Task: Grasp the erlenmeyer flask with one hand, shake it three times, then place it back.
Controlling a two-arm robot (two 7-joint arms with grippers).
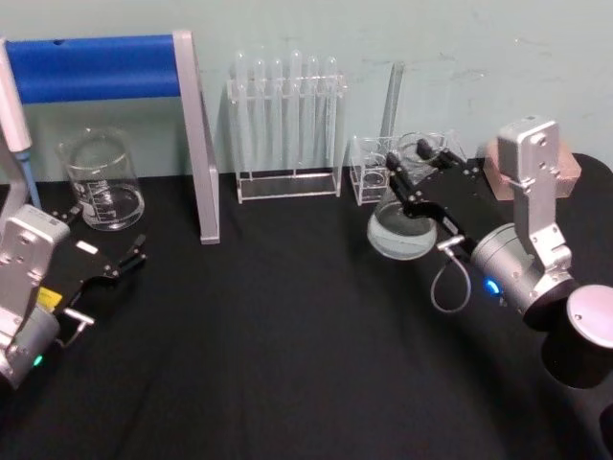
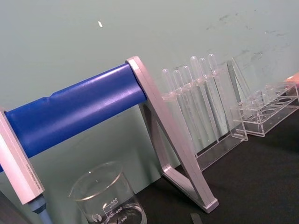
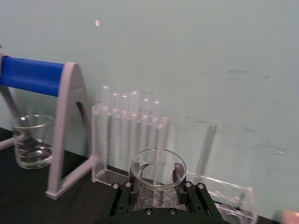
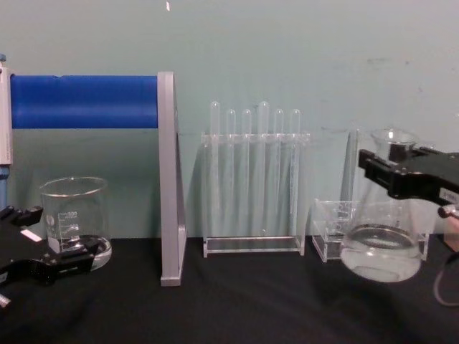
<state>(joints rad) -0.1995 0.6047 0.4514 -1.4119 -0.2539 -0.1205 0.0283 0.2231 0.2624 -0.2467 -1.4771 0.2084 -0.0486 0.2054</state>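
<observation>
Over the black table (image 1: 287, 345), right hand (image 1: 419, 172) clamped around the neck of the tilted erlenmeyer flask (image 1: 400, 236).

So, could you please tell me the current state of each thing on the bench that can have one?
Clear glass conical Erlenmeyer flask: tilted, a little clear liquid inside, gripped at the neck.
Black right gripper: shut on the flask's neck.
Straight-walled glass beaker: upright, a little liquid inside.
Black left gripper: open, idle beside the beaker.
Thin glass test tubes: upside down in their clear rack.
</observation>
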